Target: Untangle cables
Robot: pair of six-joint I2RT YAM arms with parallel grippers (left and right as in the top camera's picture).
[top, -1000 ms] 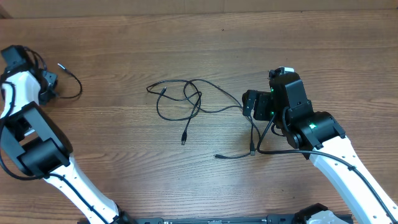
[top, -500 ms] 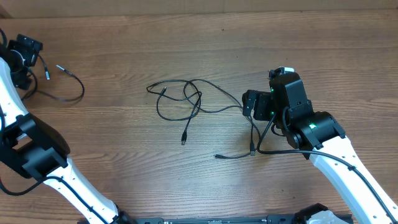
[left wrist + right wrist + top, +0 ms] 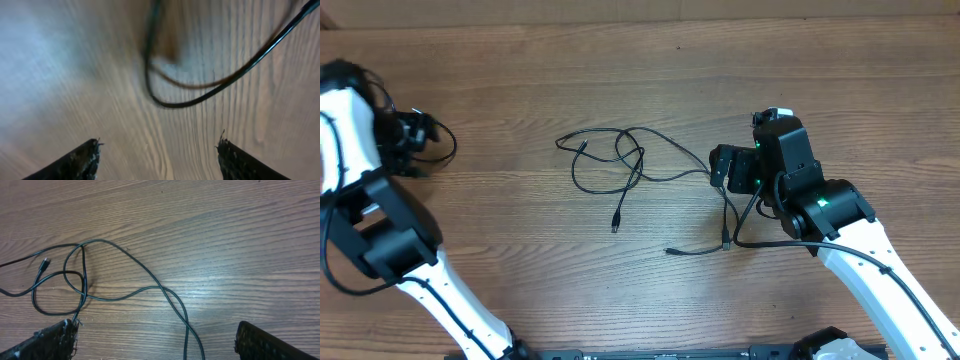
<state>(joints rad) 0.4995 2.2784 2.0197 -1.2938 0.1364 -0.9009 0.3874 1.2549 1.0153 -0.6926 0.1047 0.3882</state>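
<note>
A tangle of thin black cables [image 3: 620, 160] lies mid-table, with plug ends at the front [image 3: 616, 222] and front right [image 3: 670, 251]. It also shows in the right wrist view [image 3: 85, 280]. My right gripper [image 3: 720, 168] is open at the tangle's right end. Two strands [image 3: 182, 315] run on the table between its fingers [image 3: 155, 340], not gripped. A separate black cable [image 3: 445, 148] lies looped at the far left. My left gripper [image 3: 415, 130] is over it, open and empty [image 3: 157, 152]. The loop [image 3: 200, 100] is blurred ahead of the fingers.
The wooden table [image 3: 520, 270] carries only the cables. The right arm's own thicker black wire [image 3: 760, 235] curves down beside its wrist. The left arm's white links [image 3: 390, 240] stand along the left edge.
My left gripper swung up and away to the far left corner, then came back down over the separate looped cable. The right arm and the central tangle have not moved.
</note>
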